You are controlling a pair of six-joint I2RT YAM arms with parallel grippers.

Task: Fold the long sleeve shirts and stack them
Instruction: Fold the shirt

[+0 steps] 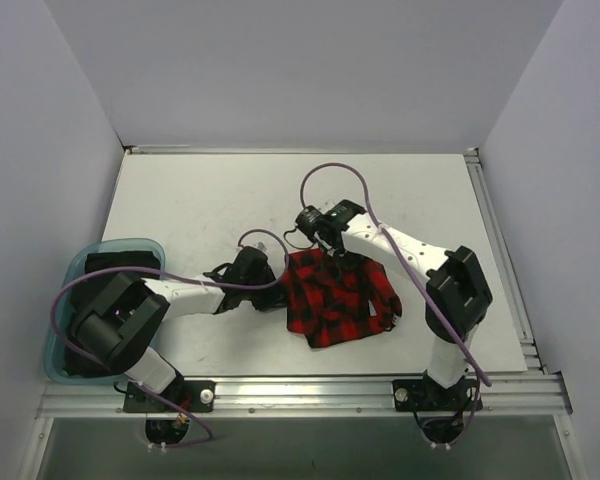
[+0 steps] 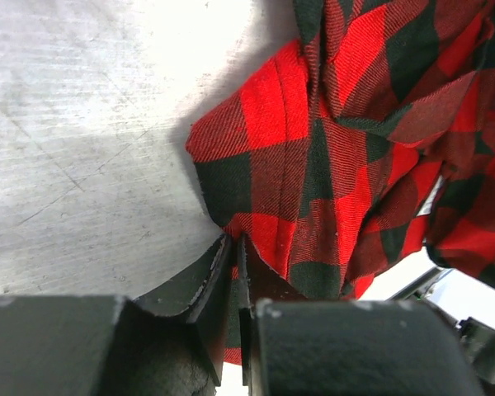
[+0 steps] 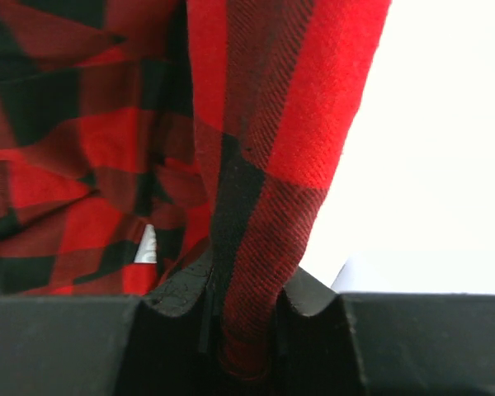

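top: flannel shirt lies crumpled on the table, right of the teal bin and well apart from it. Bin sits at the table's left edge with something dark inside. Left gripper is between bin and shirt, at the shirt's bin-side edge. Right gripper is further from the bin, on the shirt's rear edge, cloth bunched up under it.

left wrist: left gripper has its jaws nearly together, pinching a thin shirt edge. Red cloth shows in the slit between the fingers. Bare tabletop on the bin side.

right wrist: right gripper is clamped on a thick fold of shirt, which rises straight out of the jaws. Small pale label on the cloth, to the left of the fold.
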